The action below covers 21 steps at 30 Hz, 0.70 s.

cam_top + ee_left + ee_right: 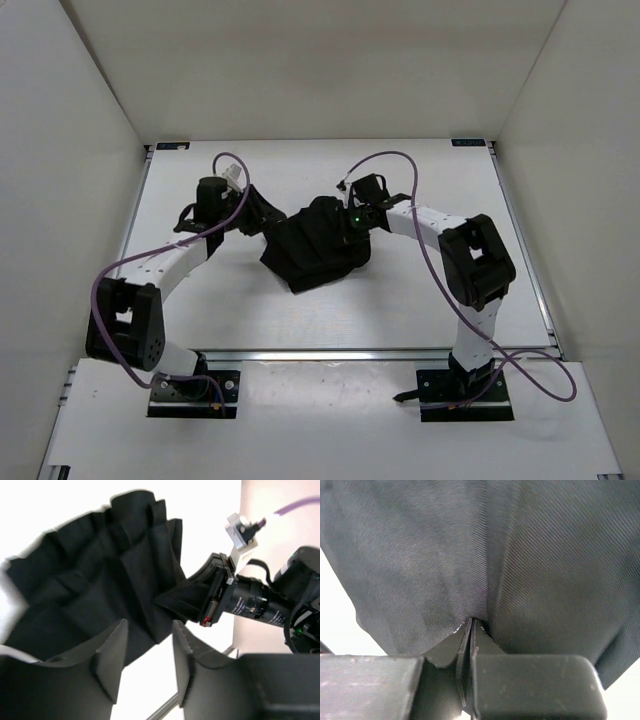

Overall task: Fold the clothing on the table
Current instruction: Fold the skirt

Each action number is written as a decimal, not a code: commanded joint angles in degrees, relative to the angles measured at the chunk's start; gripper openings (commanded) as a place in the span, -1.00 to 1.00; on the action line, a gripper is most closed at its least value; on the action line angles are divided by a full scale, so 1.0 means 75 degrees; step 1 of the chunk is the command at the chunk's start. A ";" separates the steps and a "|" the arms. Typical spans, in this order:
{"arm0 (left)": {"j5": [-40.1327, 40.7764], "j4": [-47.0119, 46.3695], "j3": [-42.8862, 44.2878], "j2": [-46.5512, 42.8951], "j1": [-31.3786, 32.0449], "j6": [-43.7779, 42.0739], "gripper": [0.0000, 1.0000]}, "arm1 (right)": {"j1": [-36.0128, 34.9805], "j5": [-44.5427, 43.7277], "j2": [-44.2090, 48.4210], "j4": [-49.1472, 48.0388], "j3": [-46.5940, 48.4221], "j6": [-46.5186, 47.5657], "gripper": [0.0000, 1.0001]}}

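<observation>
my right fingers point(470, 636) pinch the skirt point(318, 245) tight; my left fingers point(111, 652) hang spread near it, so i should grab a matching edge before folding over.

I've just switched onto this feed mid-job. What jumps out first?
A crumpled black garment lies bunched in the middle of the white table, between the two arms. The right gripper is shut on a fold of cloth at the garment's far right side. The left gripper stands open beside the pleated left side.
</observation>
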State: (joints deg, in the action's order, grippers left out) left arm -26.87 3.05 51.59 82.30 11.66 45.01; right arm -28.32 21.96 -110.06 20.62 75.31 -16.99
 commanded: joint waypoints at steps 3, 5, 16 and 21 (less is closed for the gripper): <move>0.0512 0.0155 -0.0093 0.0487 0.0695 -0.0060 -0.14 | -0.0559 0.0822 -0.0266 -0.0979 0.0154 -0.0137 -1.00; 0.0955 0.0353 -0.0071 0.0720 0.0963 -0.0271 -0.24 | -0.0666 0.0823 -0.0430 -0.1050 0.0177 -0.0044 -0.98; 0.2682 0.2276 0.0866 0.2045 0.1328 -0.1314 -0.70 | 0.0504 0.0799 0.0997 -0.0406 0.0786 -0.0021 -0.07; 0.2751 0.2931 0.1872 0.1789 0.1269 -0.1993 0.28 | 0.0764 -0.0194 0.1643 0.0470 0.1231 0.0858 0.42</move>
State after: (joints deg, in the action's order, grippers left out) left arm -8.62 21.43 59.92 98.78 21.52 34.24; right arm -21.93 24.60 -101.91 21.21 80.88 -15.07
